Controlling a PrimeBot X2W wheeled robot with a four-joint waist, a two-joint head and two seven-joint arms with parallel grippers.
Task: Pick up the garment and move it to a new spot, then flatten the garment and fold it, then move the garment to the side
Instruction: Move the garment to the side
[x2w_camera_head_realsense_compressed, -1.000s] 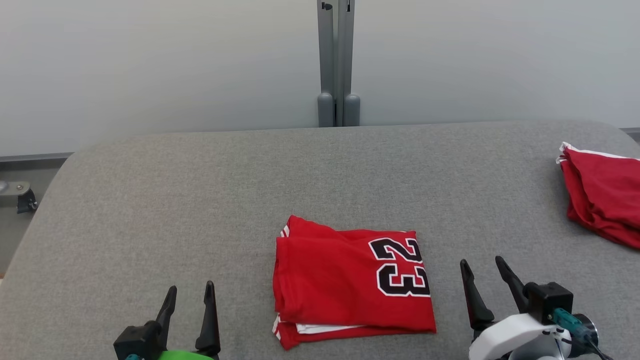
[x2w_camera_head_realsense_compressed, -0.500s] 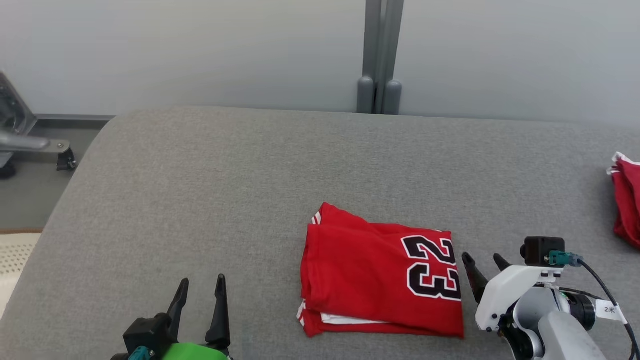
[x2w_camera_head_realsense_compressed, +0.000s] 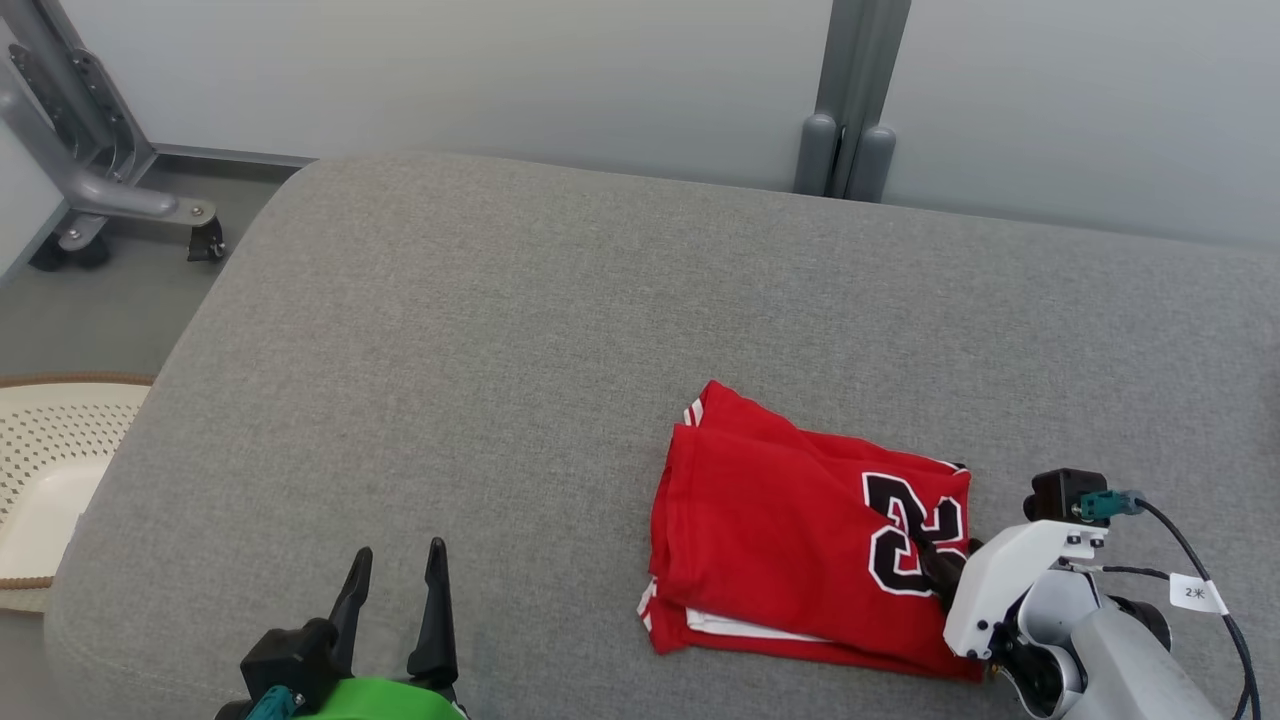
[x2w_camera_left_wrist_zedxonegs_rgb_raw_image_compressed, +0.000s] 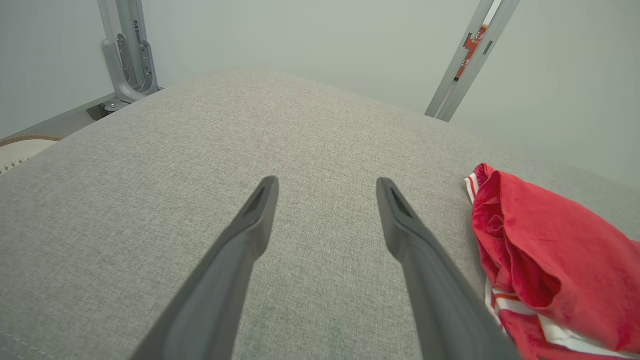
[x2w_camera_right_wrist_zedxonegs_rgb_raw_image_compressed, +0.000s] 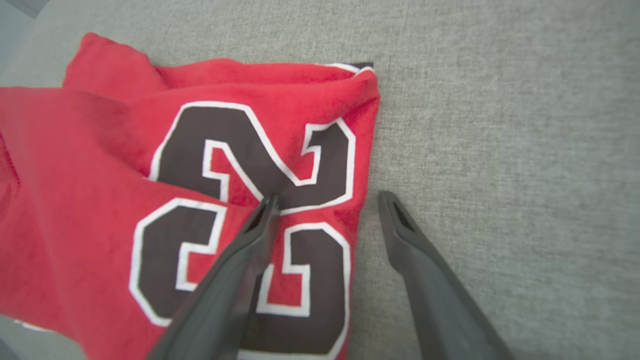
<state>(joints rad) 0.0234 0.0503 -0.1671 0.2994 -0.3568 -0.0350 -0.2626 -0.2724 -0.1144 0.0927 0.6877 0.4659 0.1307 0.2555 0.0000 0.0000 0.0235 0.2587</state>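
The garment (x2w_camera_head_realsense_compressed: 790, 530) is a folded red jersey with a black and white number, lying on the grey padded surface (x2w_camera_head_realsense_compressed: 500, 350) right of centre. My right gripper (x2w_camera_head_realsense_compressed: 950, 562) is open at the jersey's right edge. In the right wrist view one finger (x2w_camera_right_wrist_zedxonegs_rgb_raw_image_compressed: 235, 270) lies on the number of the garment (x2w_camera_right_wrist_zedxonegs_rgb_raw_image_compressed: 90, 165), the other on bare grey fabric, so the right gripper (x2w_camera_right_wrist_zedxonegs_rgb_raw_image_compressed: 328, 200) straddles the edge. The cloth is rumpled under that finger. My left gripper (x2w_camera_head_realsense_compressed: 399, 552) is open at the lower left, well apart from the jersey. The left wrist view shows the left gripper (x2w_camera_left_wrist_zedxonegs_rgb_raw_image_compressed: 327, 182) with nothing between its fingers and the garment (x2w_camera_left_wrist_zedxonegs_rgb_raw_image_compressed: 545, 270) to its right.
A cream perforated basket (x2w_camera_head_realsense_compressed: 50, 450) sits on the floor past the surface's left edge. A grey metal frame on a caster (x2w_camera_head_realsense_compressed: 100, 190) stands at the back left. A grey post (x2w_camera_head_realsense_compressed: 850, 130) rises behind the surface against the pale wall.
The head camera has turned left, shifting the whole picture right. My right gripper has moved in from beside the jersey onto its right edge and rumpled the number. The left gripper stays open.
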